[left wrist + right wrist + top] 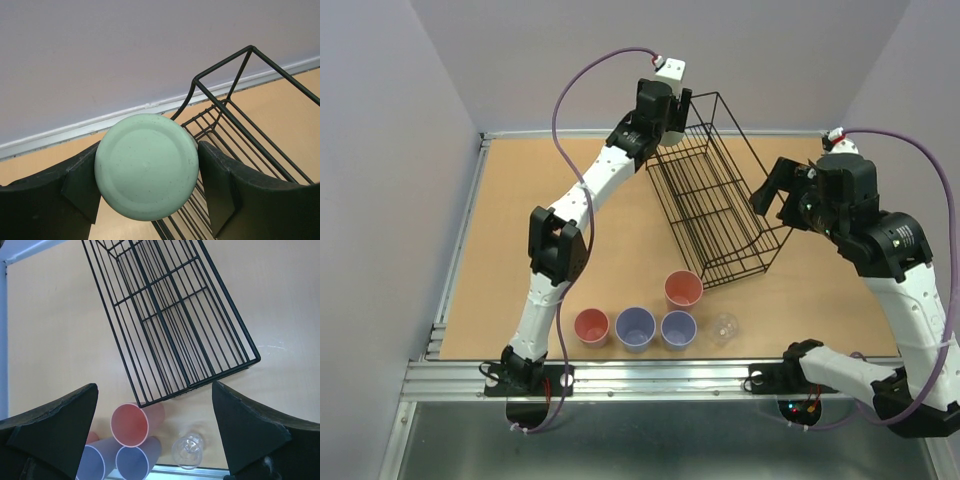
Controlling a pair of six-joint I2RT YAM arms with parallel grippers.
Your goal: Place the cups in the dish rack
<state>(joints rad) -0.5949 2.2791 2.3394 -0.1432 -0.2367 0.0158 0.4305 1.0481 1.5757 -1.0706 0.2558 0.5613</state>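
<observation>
My left gripper (667,112) is raised at the far end of the black wire dish rack (715,190) and is shut on the pale green cup (146,166), whose base faces the left wrist camera; the rack's top corner (235,125) is just beside it. Two salmon-red cups (683,289) (592,326), two lavender-blue cups (635,327) (678,328) and the clear cup (724,325) stand upright near the front edge. My right gripper (775,195) hovers open and empty over the rack's right side. Its wrist view shows the rack (170,315), a red cup (130,424) and the clear cup (188,450).
The rack lies skewed on the brown tabletop (520,220). A metal rail (650,372) runs along the front edge right in front of the cup row. Grey walls enclose the table at the back and both sides.
</observation>
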